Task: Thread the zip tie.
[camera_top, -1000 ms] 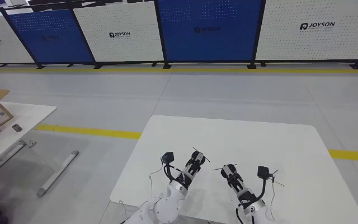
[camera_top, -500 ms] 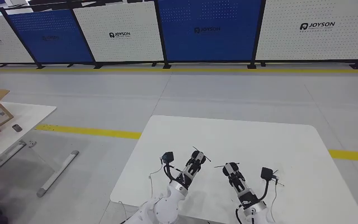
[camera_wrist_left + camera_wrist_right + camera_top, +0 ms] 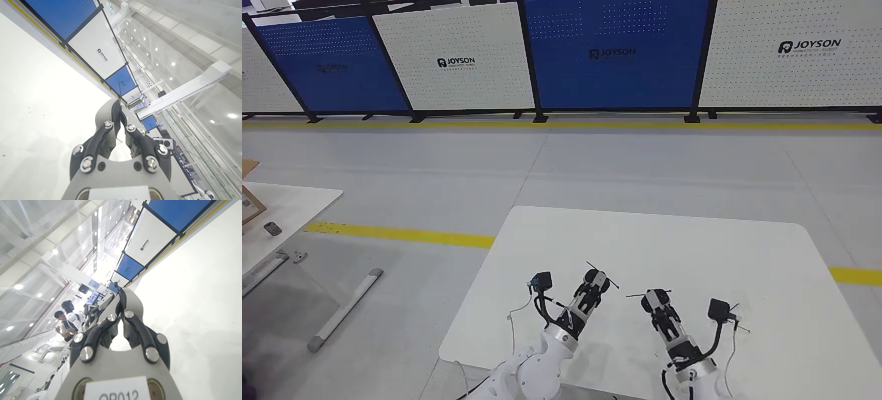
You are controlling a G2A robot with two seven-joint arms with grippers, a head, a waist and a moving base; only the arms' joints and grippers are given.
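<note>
Left hand: the left hand [image 3: 120, 110] is clenched, with its dark pads pressed together on a thin black strip [image 3: 119, 91]. In the top view it [image 3: 594, 284] is over the near part of the worktop, toward the left edge.
Strip in left hand: the strip stands out straight past the fingertips, narrow and tapering. A short thin bit also pokes out behind the pads, between the fingers.
Right hand: the right hand [image 3: 121, 298] is clamped shut on the zip tie [image 3: 118, 289]. In the top view it [image 3: 653, 300] is beside the left hand, with a bare gap of worktop between the two.
Zip tie: it is pinched between the right fingertips. A short length stands out past them and ends in a small square head [image 3: 115, 284].
One tie or two: I cannot tell whether the strip in the left hand belongs to the same tie.
Worktop: the white worktop [image 3: 692, 240] has rounded corners, and both hands are close to its near edge.
Surroundings: blue and white pegboard panels [image 3: 612, 50] stand along the far side of the floor. A yellow floor line [image 3: 402, 235] runs behind the worktop, and a second white table [image 3: 282, 210] stands off to the left.
</note>
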